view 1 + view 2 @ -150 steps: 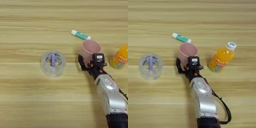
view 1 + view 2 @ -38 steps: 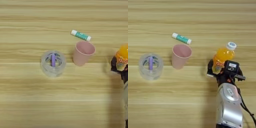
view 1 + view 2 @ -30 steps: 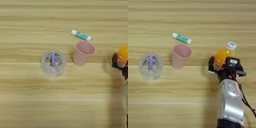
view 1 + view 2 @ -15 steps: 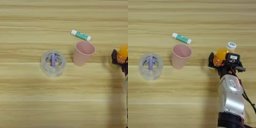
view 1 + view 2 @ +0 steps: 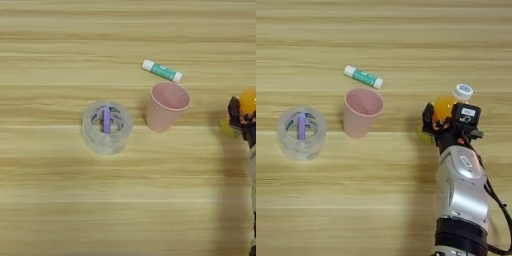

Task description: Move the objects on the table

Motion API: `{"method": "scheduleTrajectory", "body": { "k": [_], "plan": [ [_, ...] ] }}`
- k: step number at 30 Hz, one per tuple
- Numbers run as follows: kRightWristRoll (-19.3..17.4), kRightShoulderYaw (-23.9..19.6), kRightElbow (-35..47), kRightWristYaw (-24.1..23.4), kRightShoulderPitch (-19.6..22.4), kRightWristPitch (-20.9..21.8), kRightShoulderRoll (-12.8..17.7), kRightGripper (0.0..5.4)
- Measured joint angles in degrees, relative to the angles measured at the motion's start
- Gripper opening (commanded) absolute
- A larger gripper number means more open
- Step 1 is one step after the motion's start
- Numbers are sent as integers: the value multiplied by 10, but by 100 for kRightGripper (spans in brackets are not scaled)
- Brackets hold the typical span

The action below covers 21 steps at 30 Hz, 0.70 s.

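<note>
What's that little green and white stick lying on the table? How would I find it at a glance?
Start at the pink plastic cup near the middle of the wooden table. Just beyond its rim, on the far side, lies the small tube, apart from the cup and slanted. It is the only thing lying flat, with a teal body and white ends, far slimmer than the cup or the clear tape roll.

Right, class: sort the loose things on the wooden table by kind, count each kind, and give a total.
Cups: 1, pink cup
Bottles: 1, orange drink bottle
Tape rolls: 1, clear tape roll
Tubes: 1, green and white tube
Sticks: 1, purple stick in the tape roll
Total: 5
</note>
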<state>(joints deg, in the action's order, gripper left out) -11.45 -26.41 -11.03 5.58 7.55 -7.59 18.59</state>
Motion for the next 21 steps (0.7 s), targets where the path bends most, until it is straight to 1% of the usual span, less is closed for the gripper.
{"method": "scheduleTrajectory", "body": {
  "k": [6, 10, 15, 21],
  "plan": [
    [-2, 0, 2, 0, 0, 1, 0, 342],
    [-2, 4, 30, 0, 1, 1, 0, 342],
    [-1, 24, 47, 3, 1, 1, -7, 342],
    [6, 66, 46, 11, 1, 0, -30, 342]
  ]
}}
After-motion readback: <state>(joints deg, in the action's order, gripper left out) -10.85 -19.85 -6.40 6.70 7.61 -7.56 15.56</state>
